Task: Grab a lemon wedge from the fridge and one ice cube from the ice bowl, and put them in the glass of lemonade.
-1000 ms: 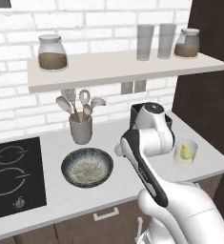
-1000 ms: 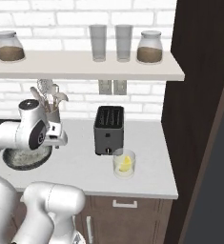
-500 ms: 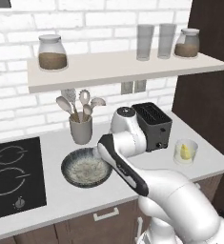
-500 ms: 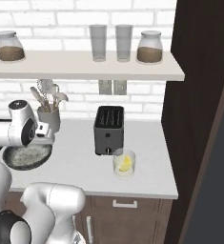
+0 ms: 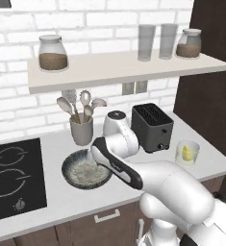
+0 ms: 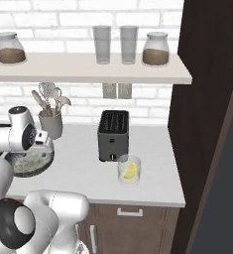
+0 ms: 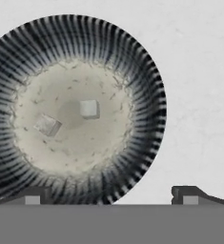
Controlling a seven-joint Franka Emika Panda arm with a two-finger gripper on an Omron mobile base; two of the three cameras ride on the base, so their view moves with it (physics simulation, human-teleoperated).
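Note:
The ice bowl [image 7: 132, 62], with a dark striped rim and a pale inside, lies right below my open gripper [image 7: 111, 196]. Two ice cubes rest in it, one in the middle [image 7: 89, 108] and one to its left [image 7: 47, 126]. Nothing sits between my fingertips [image 7: 189, 194]. From the left base view my hand hangs over the right side of the ice bowl [image 5: 81, 175]. The glass of lemonade [image 5: 187, 153] [image 6: 129, 170] stands right of the toaster, with a yellow lemon wedge [image 6: 131, 170] inside it. The fridge is out of view.
A black toaster [image 5: 153, 127] stands between bowl and glass. A grey utensil cup [image 5: 81, 129] sits just behind the bowl. A black cooktop [image 5: 13, 178] lies to the left. A shelf [image 5: 124, 69] with jars and two tall glasses hangs overhead. Dark brown cabinets [image 6: 202, 99] close the right.
The arm has swung left, away from the toaster and glass, and the hand now hangs over the ice bowl. The glass and bowl have stayed put.

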